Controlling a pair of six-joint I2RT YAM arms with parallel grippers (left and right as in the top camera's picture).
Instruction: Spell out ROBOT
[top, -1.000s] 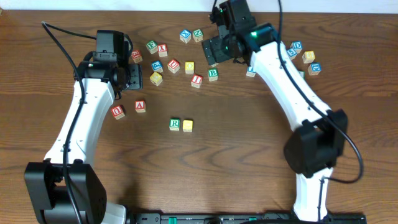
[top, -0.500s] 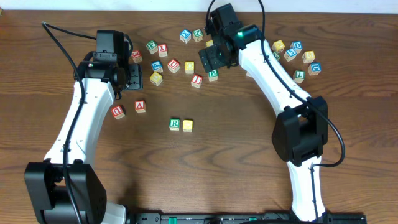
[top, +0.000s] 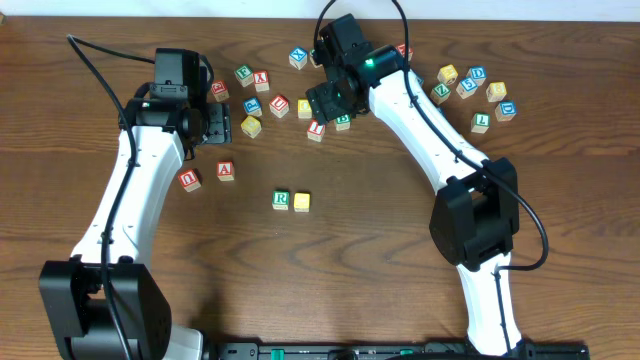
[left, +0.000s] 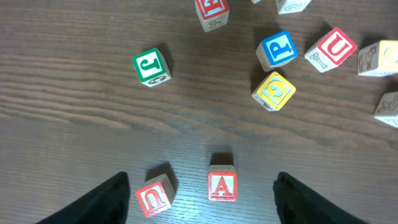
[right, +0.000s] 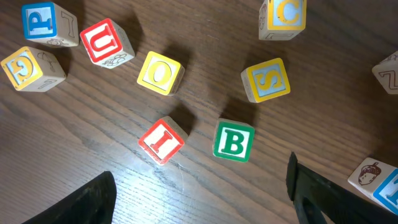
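Note:
A green R cube (top: 281, 200) and a plain yellow-faced cube (top: 302, 202) stand side by side at mid-table. My right gripper (top: 325, 100) hovers open over the cube cluster at the back. In the right wrist view, the green B cube (right: 234, 141) lies just ahead of my right gripper (right: 199, 180), nearer the right finger. The red I cube (right: 161, 140) sits beside the B, and a yellow O cube (right: 160, 72) lies farther off. My left gripper (top: 218, 122) hangs open and empty; in its wrist view the left gripper (left: 200, 186) is above the red A (left: 222, 186) and red U (left: 153, 198).
Loose cubes surround the B: yellow S (right: 266, 79), red U (right: 107, 41), blue P (right: 43, 22), yellow G (right: 25, 67), C (right: 283, 14). A green J (left: 151, 66) lies ahead of the left gripper. Several more cubes sit at the back right (top: 480, 95).
The right arm has moved down and slightly left near the I and B cubes. The left arm and the R and yellow pair have not moved.

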